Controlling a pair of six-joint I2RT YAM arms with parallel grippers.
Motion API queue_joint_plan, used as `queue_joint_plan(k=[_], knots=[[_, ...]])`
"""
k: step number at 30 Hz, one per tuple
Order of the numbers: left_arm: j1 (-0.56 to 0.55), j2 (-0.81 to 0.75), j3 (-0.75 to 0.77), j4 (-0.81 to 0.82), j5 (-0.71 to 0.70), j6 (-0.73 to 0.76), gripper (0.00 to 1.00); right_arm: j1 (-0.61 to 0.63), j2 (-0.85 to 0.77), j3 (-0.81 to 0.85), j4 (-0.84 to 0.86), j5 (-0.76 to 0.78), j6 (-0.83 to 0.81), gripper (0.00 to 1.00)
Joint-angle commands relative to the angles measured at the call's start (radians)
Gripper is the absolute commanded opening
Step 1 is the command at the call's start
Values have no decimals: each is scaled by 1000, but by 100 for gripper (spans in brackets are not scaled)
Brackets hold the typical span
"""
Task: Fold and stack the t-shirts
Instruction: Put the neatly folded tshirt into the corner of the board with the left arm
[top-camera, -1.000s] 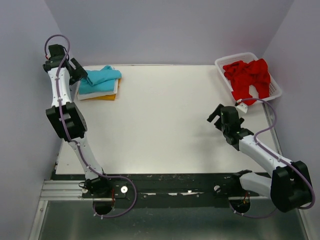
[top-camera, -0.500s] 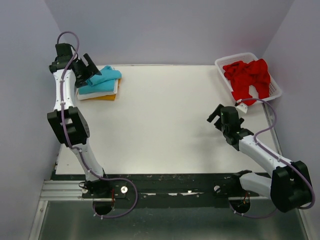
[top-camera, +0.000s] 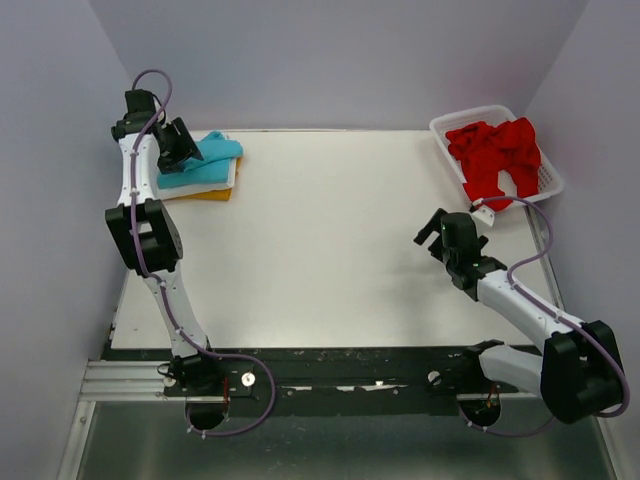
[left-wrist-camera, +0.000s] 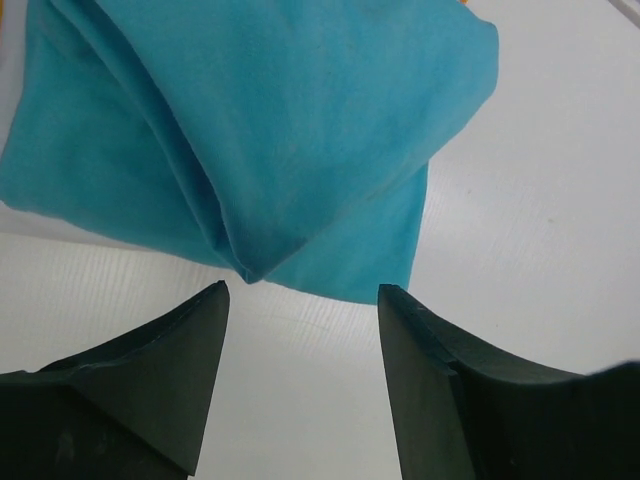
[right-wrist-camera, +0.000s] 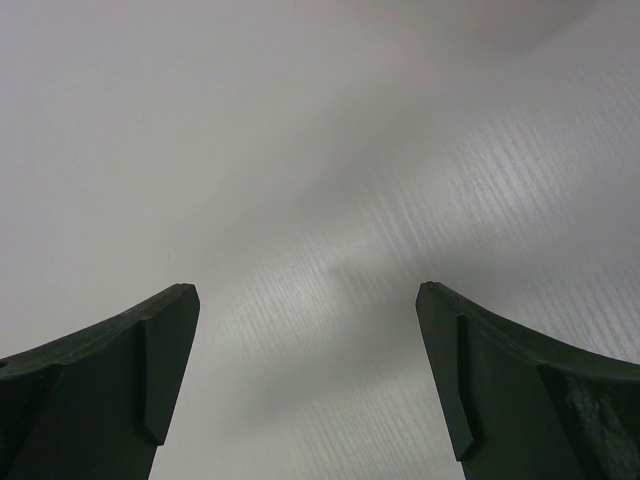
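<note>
- Top view: the turquoise t-shirt (top-camera: 208, 160) lies folded on top of a small stack at the far-left corner of the table (top-camera: 320, 240). A white t-shirt (top-camera: 233, 178) shows as a thin edge under it, and an orange t-shirt (top-camera: 205, 195) sits at the bottom.
- The left gripper (top-camera: 180, 146) hangs over the stack's left end, close to the table's left edge and the side wall. From here I cannot tell whether it touches the cloth.
- The red t-shirts (top-camera: 495, 150) are heaped in the basket (top-camera: 452, 120) at the far-right corner, one spilling over its near rim.
- The right gripper (top-camera: 434, 229) is near the basket's near-left corner but apart from it. Bare tabletop spreads wide between the stack and the basket.
- Left wrist view: the left gripper (left-wrist-camera: 300, 340) has its fingers (left-wrist-camera: 165, 375) spread apart with nothing between them. The folded corner of the turquoise t-shirt (left-wrist-camera: 270, 130) lies just beyond the tips, with white table (left-wrist-camera: 530, 200) open to its right.
- Right wrist view: the right gripper (right-wrist-camera: 305, 370) stands wide apart and holds nothing, its fingers (right-wrist-camera: 150, 350) over plain table (right-wrist-camera: 320, 150).
</note>
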Motion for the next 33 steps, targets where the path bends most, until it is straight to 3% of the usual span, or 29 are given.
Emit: queue_joint_plan(k=[1, 4, 12, 14, 17, 23, 33], knots=[[6, 57, 75, -21, -45, 40, 60, 1, 22, 11, 11, 45, -14, 100], [5, 78, 110, -19, -43, 42, 46, 0, 28, 12, 11, 49, -15, 100], [5, 122, 166, -28, -45, 57, 45, 1, 14, 12, 1, 66, -14, 100], [6, 128, 165, -22, -24, 65, 32, -1, 9, 10, 1, 70, -15, 100], [5, 134, 160, -6, 14, 68, 0, 0, 7, 11, -1, 74, -14, 100], [8, 116, 166, 60, 58, 26, 0, 1, 2, 8, -3, 88, -12, 100], [92, 176, 215, 356, 158, -341, 0, 0, 0, 26, -21, 126, -7, 100]])
